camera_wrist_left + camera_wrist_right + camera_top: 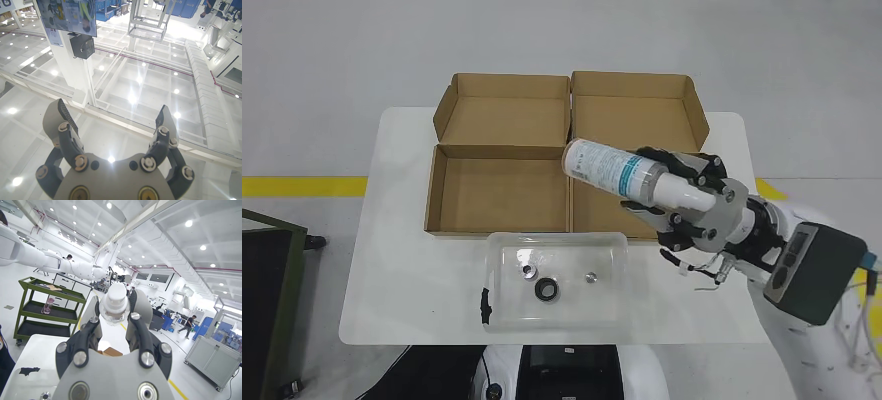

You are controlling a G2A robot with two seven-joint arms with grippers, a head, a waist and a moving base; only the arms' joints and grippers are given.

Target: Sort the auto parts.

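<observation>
We are holding the spray bottle [607, 165] clamped in our right gripper [662, 183] over a cardboard box [592, 212], probably lowering it next, our left gripper [113, 117] gaping empty.

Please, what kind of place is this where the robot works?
Probably a robotics lab or factory hall: a high ceiling with rows of lamps, a green metal trolley, framed machine enclosures, and a yellow line on the floor.

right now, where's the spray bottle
In the top view the spray bottle is clamped in the right gripper, tilted above the right-hand cardboard box, just beyond the clear tray.
</observation>
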